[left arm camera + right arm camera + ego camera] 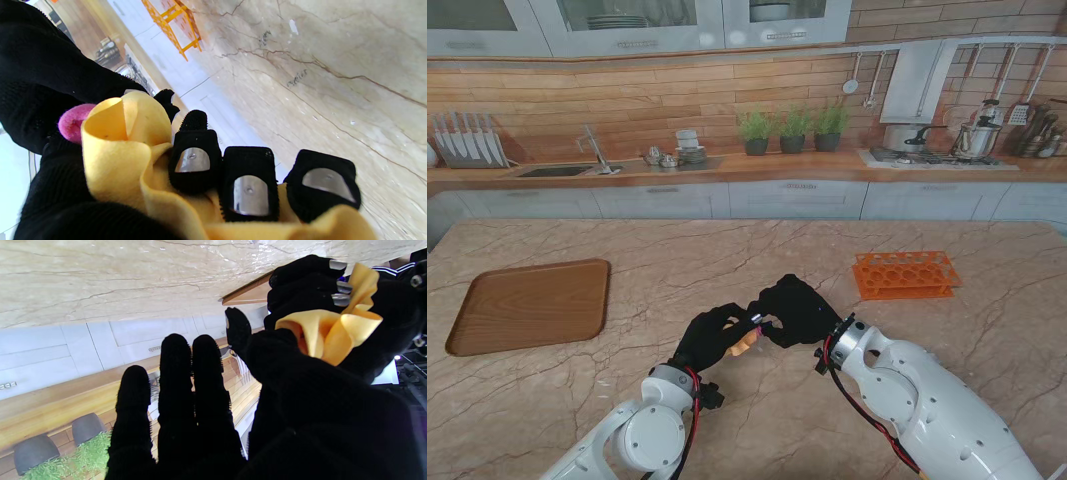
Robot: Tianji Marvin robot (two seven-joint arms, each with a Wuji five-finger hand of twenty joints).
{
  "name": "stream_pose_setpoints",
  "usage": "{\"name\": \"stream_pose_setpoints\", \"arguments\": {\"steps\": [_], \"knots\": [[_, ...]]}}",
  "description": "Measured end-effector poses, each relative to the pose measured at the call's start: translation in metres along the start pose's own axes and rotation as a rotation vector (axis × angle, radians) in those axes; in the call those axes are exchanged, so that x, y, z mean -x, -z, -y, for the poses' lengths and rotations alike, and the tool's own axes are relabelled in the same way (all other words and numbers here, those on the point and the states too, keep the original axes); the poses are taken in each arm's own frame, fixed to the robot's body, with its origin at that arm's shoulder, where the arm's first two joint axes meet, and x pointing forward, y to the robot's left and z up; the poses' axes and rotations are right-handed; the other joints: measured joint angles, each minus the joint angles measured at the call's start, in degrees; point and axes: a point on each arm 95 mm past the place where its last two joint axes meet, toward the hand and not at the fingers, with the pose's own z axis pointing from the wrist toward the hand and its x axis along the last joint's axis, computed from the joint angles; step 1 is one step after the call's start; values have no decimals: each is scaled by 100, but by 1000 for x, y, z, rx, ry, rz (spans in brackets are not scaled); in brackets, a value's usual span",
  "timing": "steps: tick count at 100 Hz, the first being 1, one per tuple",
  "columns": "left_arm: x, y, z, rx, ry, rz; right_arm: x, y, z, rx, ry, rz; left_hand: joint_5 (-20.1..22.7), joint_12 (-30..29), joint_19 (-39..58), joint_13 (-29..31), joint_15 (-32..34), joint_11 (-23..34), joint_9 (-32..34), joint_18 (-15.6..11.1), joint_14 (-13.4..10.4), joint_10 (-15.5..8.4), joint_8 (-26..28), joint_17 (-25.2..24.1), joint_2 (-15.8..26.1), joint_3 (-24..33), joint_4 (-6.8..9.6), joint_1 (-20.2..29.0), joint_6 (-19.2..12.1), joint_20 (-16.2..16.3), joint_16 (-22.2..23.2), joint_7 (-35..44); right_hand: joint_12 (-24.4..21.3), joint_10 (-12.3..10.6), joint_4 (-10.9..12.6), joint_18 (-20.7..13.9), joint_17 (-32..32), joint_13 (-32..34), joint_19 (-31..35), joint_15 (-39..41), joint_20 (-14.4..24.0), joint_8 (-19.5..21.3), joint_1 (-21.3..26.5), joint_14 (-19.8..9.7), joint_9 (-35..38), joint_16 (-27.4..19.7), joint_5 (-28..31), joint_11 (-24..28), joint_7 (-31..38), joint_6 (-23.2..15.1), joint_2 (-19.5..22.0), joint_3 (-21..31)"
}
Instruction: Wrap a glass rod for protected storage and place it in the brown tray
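The marble table [757,250] shows bare stone on all sides of my hands in the stand view. The brown tray [530,304] lies at centre left of that frame, well apart from my hands, nothing on it. An orange rack [905,274] stands at centre right, near the far edge, also well apart.

My left hand [712,335] and right hand [799,310] meet at lower centre of the stand frame, raised off the stone. The left hand is closed around a bunched yellow cloth [130,156]; three fingertips [250,186] curl over its folds in the left wrist view. A pink piece [71,121] shows beside the cloth; I cannot tell what it is. The right hand has its thumb and forefinger close to the cloth, its other fingers [175,380] extended and free. The glass rod is not discernible; presumably inside the cloth, unconfirmed.
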Motion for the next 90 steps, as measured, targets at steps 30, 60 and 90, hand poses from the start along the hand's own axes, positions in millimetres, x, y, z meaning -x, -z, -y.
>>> {"name": "stream_pose_setpoints", "arguments": {"steps": [30, 60, 90], "knots": [[1, 0, 0, -5, -7, -9, 0, -3, 0, -16, 47, -22, 10, 19, 0, 0, 0, 0, 0, 19, 1, 1, 0, -12, 182, -25, 7, -308, 1, 31, 0, 0, 0, 0, 0, 0, -1, 0, 1, 0, 0, -58, 4, 0, 0, 0, -2, 0, 5, 29, 0, -1], [-1, -1, 0, 1, -28, -24, -1, -4, 3, -28, 39, -17, 16, 54, 0, 0, 0, 0, -1, -61, -78, -80, 19, 37, -598, 5, 14, 139, 1, 32, 0, 9, 0, 0, 0, 0, -1, 0, 2, 0, 0, -76, -3, 0, 0, 0, -2, 0, 6, 15, 0, -2], [-3, -2, 0, 0, -21, -23, 2, -3, 3, -28, 42, -17, -60, 15, 7, 0, 2, -119, 4, -226, -80, 68, -368, 85, -1868, 3936, -647, 86, -17, -108, 1, 374, -1, 0, 0, 0, -1, 0, 5, 0, 0, -94, -50, 0, 0, 0, -74, 0, -78, 509, -9, -8]]}}
